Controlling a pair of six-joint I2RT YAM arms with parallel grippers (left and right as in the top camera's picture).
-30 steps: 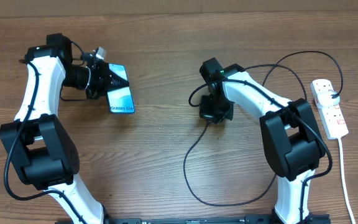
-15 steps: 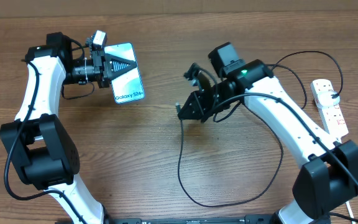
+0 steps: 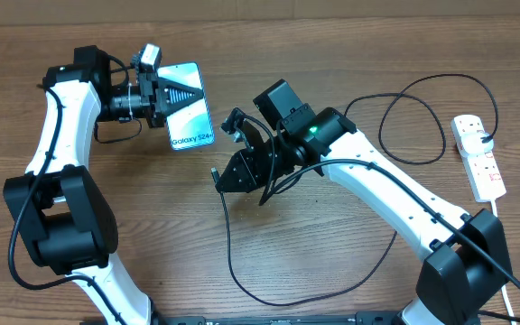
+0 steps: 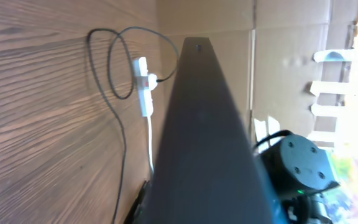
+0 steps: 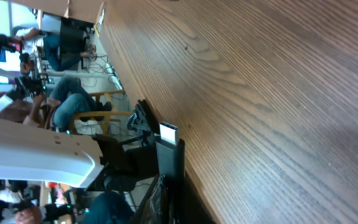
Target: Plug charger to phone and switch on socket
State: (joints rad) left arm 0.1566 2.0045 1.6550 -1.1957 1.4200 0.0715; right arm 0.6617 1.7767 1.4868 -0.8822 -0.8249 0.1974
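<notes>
My left gripper (image 3: 173, 97) is shut on the phone (image 3: 190, 117) and holds it above the table at the upper left, lit screen up, "Galaxy" text at its near end. In the left wrist view the phone's dark back (image 4: 207, 137) fills the middle. My right gripper (image 3: 227, 173) is shut on the charger (image 3: 227, 235) near its connector tip (image 3: 215, 171), a short way right of and below the phone. The black cable hangs down, loops across the table and runs to the socket (image 3: 478, 155) at the right edge. The right wrist view shows the phone (image 5: 168, 146) edge-on ahead.
The socket (image 4: 143, 84) with its white cord and the cable loop (image 4: 112, 65) appear far off in the left wrist view. A loose loop of cable (image 3: 413, 117) lies at the upper right. Chairs and people stand beyond the table edge in the right wrist view.
My right gripper has carried the charger tip off the table and leftward toward the phone. My left gripper has raised the phone and turned it toward the middle.
</notes>
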